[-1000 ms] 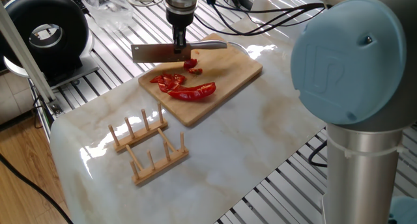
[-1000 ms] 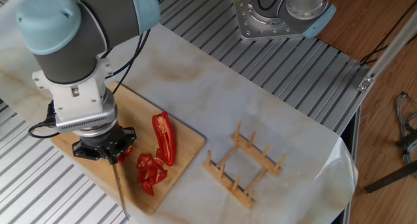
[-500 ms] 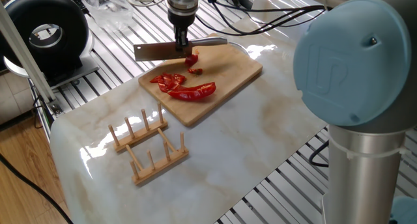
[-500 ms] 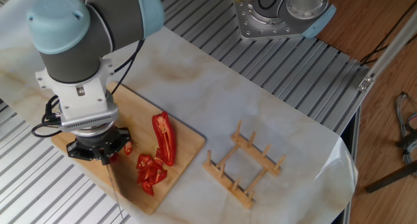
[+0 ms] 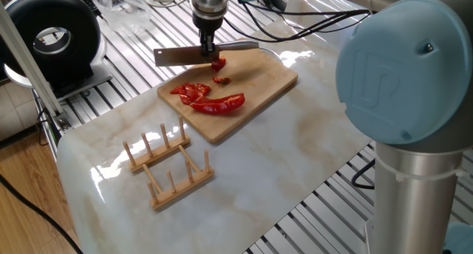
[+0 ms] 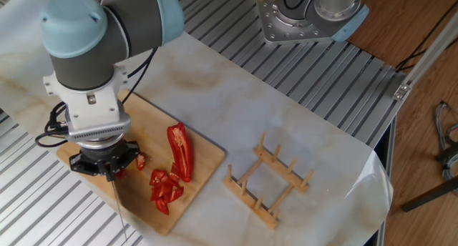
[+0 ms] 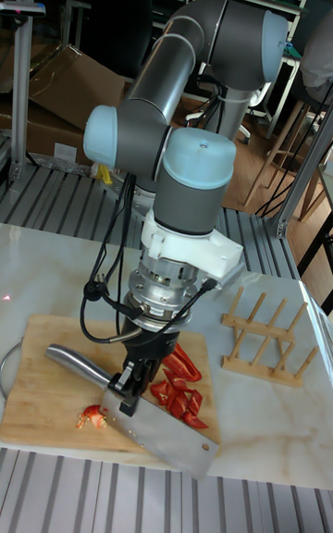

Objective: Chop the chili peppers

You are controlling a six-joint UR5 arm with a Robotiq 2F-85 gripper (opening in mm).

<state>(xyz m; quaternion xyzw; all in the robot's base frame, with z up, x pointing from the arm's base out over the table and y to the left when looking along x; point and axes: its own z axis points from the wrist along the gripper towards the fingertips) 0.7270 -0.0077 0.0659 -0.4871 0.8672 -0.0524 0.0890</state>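
Pincer clamps cleaver; tall view shows blade's face, chili peppers behind.

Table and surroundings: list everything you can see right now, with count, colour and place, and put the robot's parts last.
Cutting board: one, light wood, on the marble tabletop.
Chili peppers: one long red half plus a pile of cut red pieces mid-board, and a few small bits near the blade.
Cleaver: one, steel blade, held over the board's far edge.
Rack: one, light wood with upright pegs, on the marble beside the board.
Round device: one, black, off the table's corner.
Cables: several, black, on the slatted metal surface.
Arm: one, grey with light blue caps.
Claw: one, dark, shut on the cleaver.
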